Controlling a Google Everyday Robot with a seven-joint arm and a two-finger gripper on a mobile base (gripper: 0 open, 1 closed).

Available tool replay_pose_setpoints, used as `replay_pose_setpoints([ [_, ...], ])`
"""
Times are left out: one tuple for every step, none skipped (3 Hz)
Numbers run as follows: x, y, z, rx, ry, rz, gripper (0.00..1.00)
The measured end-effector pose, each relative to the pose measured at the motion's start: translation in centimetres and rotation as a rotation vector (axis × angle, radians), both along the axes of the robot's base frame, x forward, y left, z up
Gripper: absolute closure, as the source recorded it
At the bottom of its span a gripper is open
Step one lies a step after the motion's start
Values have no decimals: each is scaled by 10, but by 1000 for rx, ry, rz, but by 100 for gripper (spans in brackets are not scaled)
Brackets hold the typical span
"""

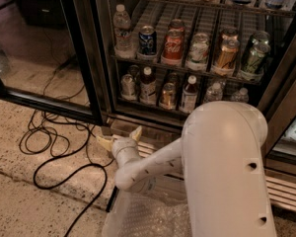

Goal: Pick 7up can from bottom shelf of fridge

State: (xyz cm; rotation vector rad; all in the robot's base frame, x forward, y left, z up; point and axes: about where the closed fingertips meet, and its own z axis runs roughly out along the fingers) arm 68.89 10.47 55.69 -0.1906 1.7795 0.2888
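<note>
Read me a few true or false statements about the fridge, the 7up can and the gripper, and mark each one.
1. The gripper holds the 7up can. False: it is open and empty, low in front of the fridge base.
2. The 7up can stands at the left end of the bottom shelf. True.
3. The fridge door is shut. False: it stands open to the left.
4. A black cable lies on the floor left of the gripper. True.
</note>
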Motion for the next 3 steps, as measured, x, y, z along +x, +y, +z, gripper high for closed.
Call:
replay_pose_setpoints([
  [0, -1, 1, -1, -3, -2, 0],
  [2, 3, 2, 7, -17, 10, 0],
  [15, 22, 4, 26, -88, -3, 0],
])
